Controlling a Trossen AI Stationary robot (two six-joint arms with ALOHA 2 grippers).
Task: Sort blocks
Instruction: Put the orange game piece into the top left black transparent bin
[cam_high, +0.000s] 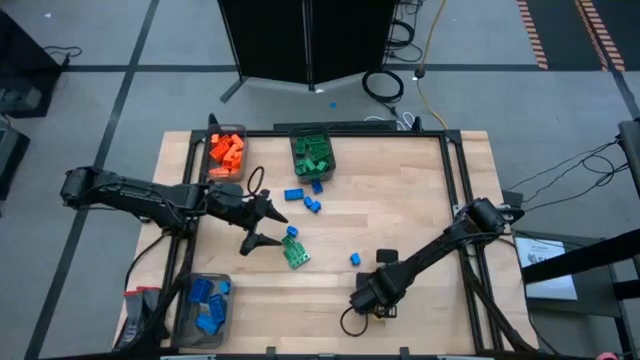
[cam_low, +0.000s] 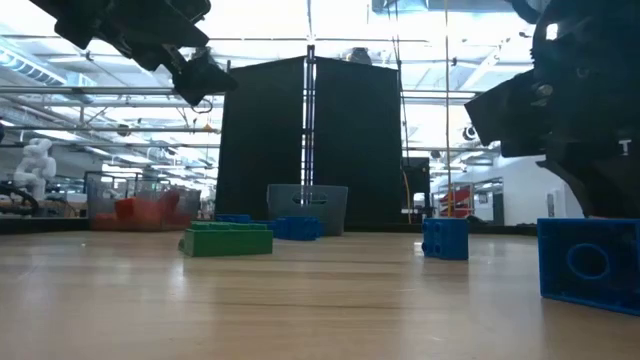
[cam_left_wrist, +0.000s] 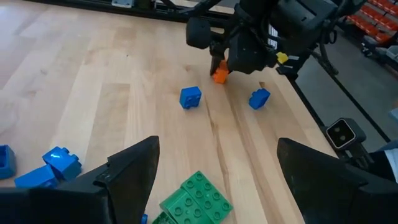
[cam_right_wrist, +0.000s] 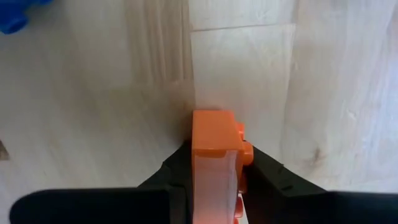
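This is a robotics lab or test hall, not a home. A pale wooden table (cam_high: 400, 200) edged with a black metal frame stands on a grey floor crossed by dark tape lines, with hazard-striped tape (cam_high: 535, 35) at about one o'clock. A tall black partition (cam_low: 310, 140) rises behind the table at twelve o'clock, and loose cables (cam_high: 385, 85), one of them yellow, lie coiled at its foot. The level view shows a large open hall with an industrial ceiling of beams and strip lights, glazed walls, and a white humanoid figure (cam_low: 35, 165) far off at nine o'clock. Two dark robot arms are mounted at the table's sides.
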